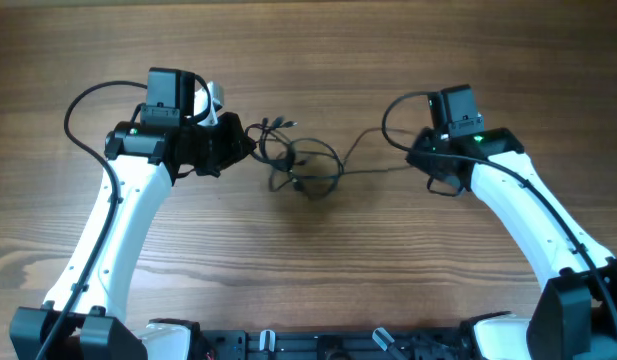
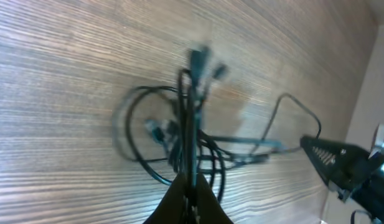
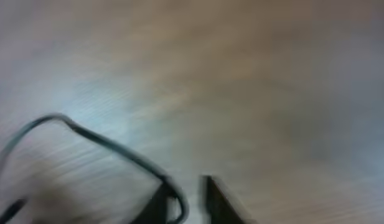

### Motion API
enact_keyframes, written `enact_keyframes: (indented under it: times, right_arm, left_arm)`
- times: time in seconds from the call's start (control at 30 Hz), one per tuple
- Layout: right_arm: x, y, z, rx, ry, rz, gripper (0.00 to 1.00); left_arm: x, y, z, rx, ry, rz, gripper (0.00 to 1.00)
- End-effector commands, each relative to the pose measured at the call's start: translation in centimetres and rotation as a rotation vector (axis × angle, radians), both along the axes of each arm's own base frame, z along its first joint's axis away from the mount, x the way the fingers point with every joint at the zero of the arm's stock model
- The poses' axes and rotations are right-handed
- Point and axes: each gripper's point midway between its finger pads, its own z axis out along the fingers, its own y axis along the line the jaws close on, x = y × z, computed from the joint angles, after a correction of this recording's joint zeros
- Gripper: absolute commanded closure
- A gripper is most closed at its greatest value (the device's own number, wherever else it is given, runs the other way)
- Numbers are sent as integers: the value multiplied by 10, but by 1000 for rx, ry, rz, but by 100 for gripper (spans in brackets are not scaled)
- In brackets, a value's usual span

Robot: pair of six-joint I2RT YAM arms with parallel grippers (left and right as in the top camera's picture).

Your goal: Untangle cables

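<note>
On my left, my left claw (image 1: 250,143) is pinched together on a bundle of strands from the cables (image 1: 306,168); in the left wrist view the fingers (image 2: 190,200) meet at the bottom edge with several wires running straight up out of them. The plugs (image 2: 201,61) sit at the far end of that run, blurred.

The tangle hangs above the table (image 1: 318,280) just to the right of that claw, at the middle of the scene, a knot of loose loops. From its right side one thin strand runs roughly level above the wood toward my right arm, with a loop rising before it reaches there.

My right claw (image 1: 440,178) sits at the end of that strand. Its wrist view is badly blurred: a wire curves down into the gap between the fingers (image 3: 220,199), and they stand a little apart, but I cannot tell whether they grip it.

So the cables' long axis runs left to right, between my two claws, with the knot much nearer the left one. I judge that drawing the claws apart along that line would open the loops.
</note>
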Motion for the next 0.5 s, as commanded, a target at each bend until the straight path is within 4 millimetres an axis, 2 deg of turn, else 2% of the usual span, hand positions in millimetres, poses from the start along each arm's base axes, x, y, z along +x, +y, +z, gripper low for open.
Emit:
enact_keyframes:
  times: [0.0,0.03,0.07,0.13,0.23,0.33,0.47]
  right_arm:
    - [-8,90,30,342,-135,589,41]
    - [-13,106,42,426,-176,682,35]
    - [-22,126,64,560,-241,803,34]
    - [-27,137,77,632,-285,870,34]
    - [-32,149,79,636,-293,910,34]
    - [-42,164,78,632,-283,955,32]
    - [-40,172,58,483,-243,913,35]
  left_arm:
    - [0,-10,16,-73,-22,-26,96]
    - [0,-12,17,-80,-24,-31,96]
    - [-2,-17,19,-105,-25,-49,96]
    - [-6,-31,29,-177,-36,-101,96]
    - [-7,-52,44,-259,-83,-180,96]
    - [-9,-63,54,-314,-106,-228,96]
    - [-14,-74,63,-367,-123,-277,96]
